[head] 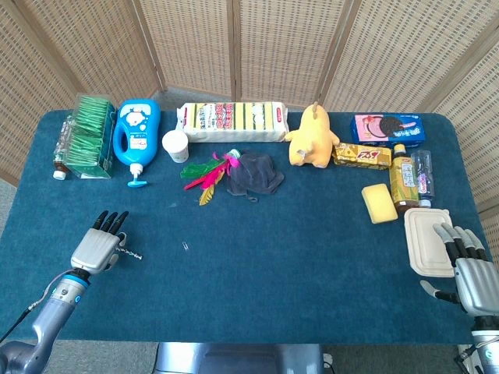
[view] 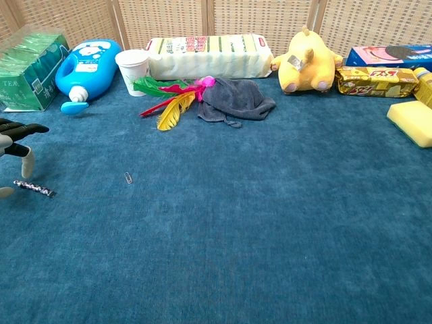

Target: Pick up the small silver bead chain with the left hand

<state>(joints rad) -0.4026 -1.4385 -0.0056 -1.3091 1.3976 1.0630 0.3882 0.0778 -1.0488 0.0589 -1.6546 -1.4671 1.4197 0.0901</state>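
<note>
Reaching stage only: my left hand rests with fingers spread, holding nothing, just beside the bead chain, which lies flat on the blue table. Grasp and lift remain. Right hand idle, fingers apart.

Blue-clothed worktop; bead chain lying left of small paperclip, feathers and grey cloth behind it.
</note>
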